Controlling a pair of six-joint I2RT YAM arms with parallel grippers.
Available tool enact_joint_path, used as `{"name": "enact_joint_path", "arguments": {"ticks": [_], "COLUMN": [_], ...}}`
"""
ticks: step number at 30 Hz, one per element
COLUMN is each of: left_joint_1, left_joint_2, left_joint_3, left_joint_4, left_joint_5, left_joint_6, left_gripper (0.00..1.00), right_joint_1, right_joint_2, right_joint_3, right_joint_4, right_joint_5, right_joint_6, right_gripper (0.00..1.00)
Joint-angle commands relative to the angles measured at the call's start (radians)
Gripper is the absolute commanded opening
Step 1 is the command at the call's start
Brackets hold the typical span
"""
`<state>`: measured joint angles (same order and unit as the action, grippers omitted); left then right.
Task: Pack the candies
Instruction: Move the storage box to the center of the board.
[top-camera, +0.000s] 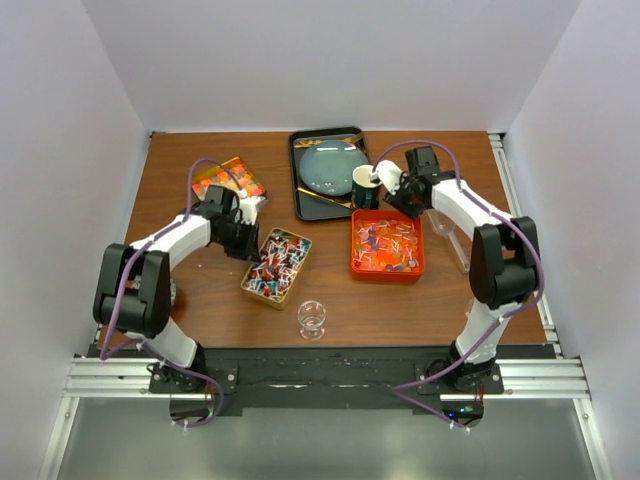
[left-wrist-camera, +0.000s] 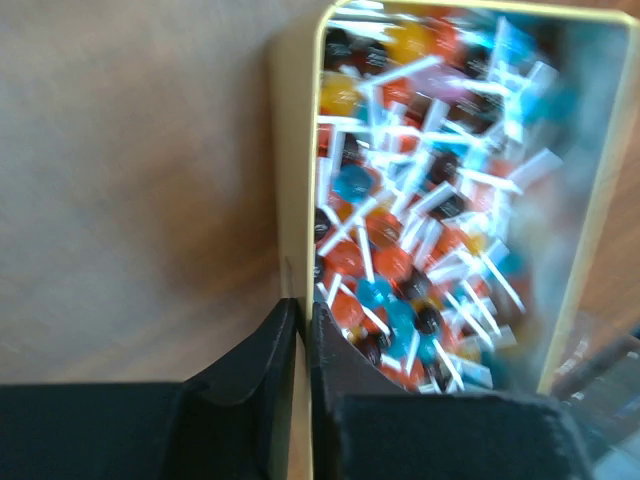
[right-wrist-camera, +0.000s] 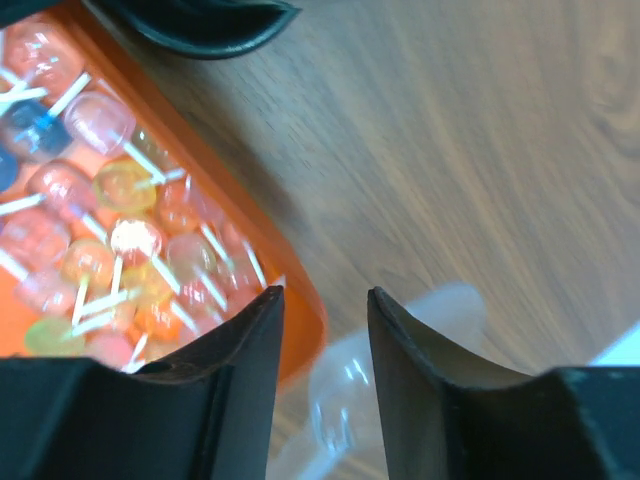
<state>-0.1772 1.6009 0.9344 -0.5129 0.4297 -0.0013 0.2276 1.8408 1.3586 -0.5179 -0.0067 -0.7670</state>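
Observation:
The candies (left-wrist-camera: 420, 200) are small red, blue and orange sweets on white sticks, heaped in a long gold tin (top-camera: 258, 288) left of centre. More candies (right-wrist-camera: 120, 240) fill an orange tray (top-camera: 356, 248) at centre right. My left gripper (left-wrist-camera: 303, 303) is shut on the tin's near wall (left-wrist-camera: 296, 180), one finger outside and one inside among the candies. My right gripper (right-wrist-camera: 325, 292) stands open beside the orange tray's corner (right-wrist-camera: 300, 310), close to a dark green cup (top-camera: 364, 189). A blurred translucent plastic piece (right-wrist-camera: 350, 400) lies below its jaws.
A black tray (top-camera: 300, 200) with a grey round plate sits at the back centre. An orange patterned lid (top-camera: 228, 180) lies at the back left. A small glass (top-camera: 312, 318) stands near the front edge. A clear plastic scoop (top-camera: 452, 238) is right of the orange tray.

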Motion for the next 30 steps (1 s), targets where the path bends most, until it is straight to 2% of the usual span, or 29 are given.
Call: {"name": "enact_joint_path", "arguments": {"ticks": [1, 4, 12, 14, 20, 24, 25, 30], "left_joint_1": [-0.004, -0.025, -0.163, -0.211, -0.269, -0.292, -0.303, -0.334], "left_joint_2": [0.057, 0.099, 0.180, 0.185, 0.214, 0.244, 0.255, 0.289], "left_joint_3": [0.128, 0.193, 0.308, 0.319, 0.363, 0.402, 0.408, 0.449], "left_joint_4": [0.019, 0.004, -0.029, -0.035, 0.017, 0.054, 0.060, 0.097], "left_joint_5": [0.046, 0.047, -0.005, -0.020, -0.068, -0.069, -0.072, -0.075], "left_joint_6": [0.122, 0.200, 0.406, 0.498, 0.650, 0.733, 0.742, 0.784], "left_gripper": [0.07, 0.00, 0.00, 0.00, 0.00, 0.00, 0.00, 0.00], "right_joint_1": [-0.007, -0.007, -0.011, -0.013, -0.034, -0.138, -0.164, -0.326], "right_joint_2": [-0.178, -0.259, -0.390, -0.411, -0.443, -0.436, -0.431, -0.385], "right_joint_3": [-0.016, -0.048, -0.108, -0.113, -0.138, -0.131, -0.133, -0.164], "right_joint_4": [-0.043, -0.082, -0.123, -0.129, -0.140, -0.162, -0.168, -0.214], "right_joint_5": [-0.022, -0.024, 0.005, 0.005, 0.024, 0.010, -0.033, -0.099], "right_joint_6": [0.015, 0.035, 0.066, 0.072, 0.096, 0.133, 0.136, 0.091], "right_gripper": [0.45, 0.46, 0.47, 0.47, 0.48, 0.48, 0.49, 0.54]}}
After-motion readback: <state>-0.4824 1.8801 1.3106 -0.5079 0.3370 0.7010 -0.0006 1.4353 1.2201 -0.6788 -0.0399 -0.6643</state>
